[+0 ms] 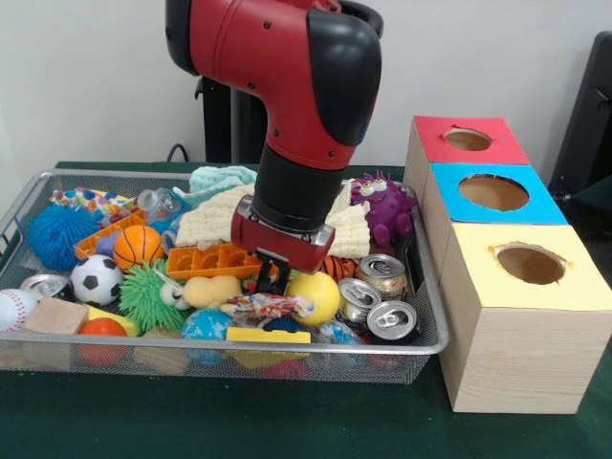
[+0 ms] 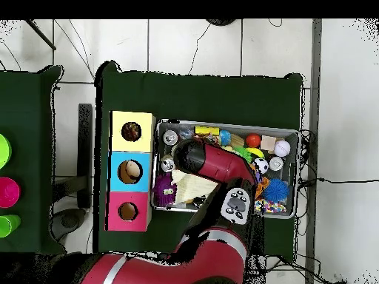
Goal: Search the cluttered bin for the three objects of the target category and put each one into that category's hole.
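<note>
The wire mesh bin (image 1: pixel 428 316) is full of mixed toys. My gripper (image 1: pixel 271 277) reaches down into its middle, just above a crumpled wrapper (image 1: pixel 263 306) and beside a yellow ball (image 1: pixel 317 295). Three silver cans (image 1: pixel 382 271) (image 1: pixel 359 295) (image 1: pixel 392 320) stand together at the bin's right front, and another can (image 1: pixel 43 285) lies at the left. To the right of the bin stand the red box (image 1: pixel 468 140), blue box (image 1: pixel 493 192) and yellow box (image 1: pixel 530 263), each with a round hole on top. From overhead the arm (image 2: pixel 215 164) covers the gripper.
Around the gripper lie an orange tray (image 1: pixel 212 258), white cloths (image 1: pixel 215 215), a purple monster (image 1: pixel 387 208), a basketball (image 1: pixel 137 246), a soccer ball (image 1: pixel 96 279), a green spiky toy (image 1: pixel 148 296), a blue spiky ball (image 1: pixel 53 234) and a baseball (image 1: pixel 14 308). From overhead the boxes (image 2: pixel 130 171) sit left of the bin (image 2: pixel 226 126).
</note>
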{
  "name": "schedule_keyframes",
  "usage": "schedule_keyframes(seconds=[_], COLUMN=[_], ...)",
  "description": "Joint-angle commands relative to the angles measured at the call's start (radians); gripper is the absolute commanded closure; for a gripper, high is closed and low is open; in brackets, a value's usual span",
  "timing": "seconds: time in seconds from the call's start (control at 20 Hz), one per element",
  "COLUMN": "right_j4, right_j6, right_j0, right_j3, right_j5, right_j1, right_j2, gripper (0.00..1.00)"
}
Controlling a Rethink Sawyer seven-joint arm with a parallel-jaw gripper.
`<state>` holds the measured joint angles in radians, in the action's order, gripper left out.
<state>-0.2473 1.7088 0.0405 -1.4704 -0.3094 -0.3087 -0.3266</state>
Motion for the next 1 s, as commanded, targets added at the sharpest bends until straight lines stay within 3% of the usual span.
schedule_keyframes(seconds=[0.05,0.35,0.55,0.7,1.0], right_j4=[-0.028,-0.036,-0.034,-0.027,-0.031], right_j6=[0.221,0.230,0.208,0.201,0.217], right_j0=[0.008,-0.010,-0.027,-0.048,-0.061], right_j3=[-0.072,-0.078,-0.105,-0.111,-0.114], right_j5=[0.025,-0.034,-0.144,-0.174,-0.179], right_j1=[0.039,0.010,-0.123,-0.185,-0.198], right_j2=[0.088,0.068,0.050,0.028,0.019], gripper=[0.00,0.00,0.00,0.00,0.00])
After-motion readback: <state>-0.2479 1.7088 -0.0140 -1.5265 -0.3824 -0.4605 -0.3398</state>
